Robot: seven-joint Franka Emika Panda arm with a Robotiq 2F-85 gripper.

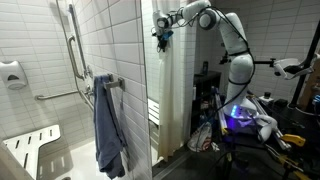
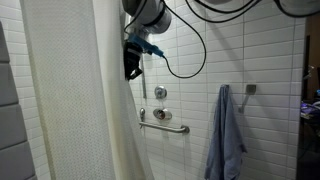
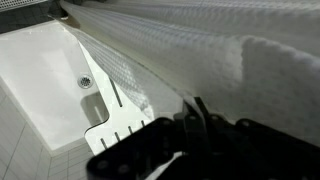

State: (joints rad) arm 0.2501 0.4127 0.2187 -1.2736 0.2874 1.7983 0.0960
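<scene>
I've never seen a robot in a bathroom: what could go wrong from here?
The gripper seems to pinch the shower curtain high at its edge; a hard pull might tear the fabric.
The thin fold could also slip free.
The black cable looping by the wrist might snag.

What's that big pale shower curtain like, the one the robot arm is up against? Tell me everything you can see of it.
The shower curtain is white or cream cloth; the wrist view shows a fine waffle weave. It hangs in long, soft vertical folds and is drawn across part of the stall, in front of the tiled wall. How it is hung cannot be made out. The gripper is shut and seems to pinch the curtain's free edge high up.
</scene>
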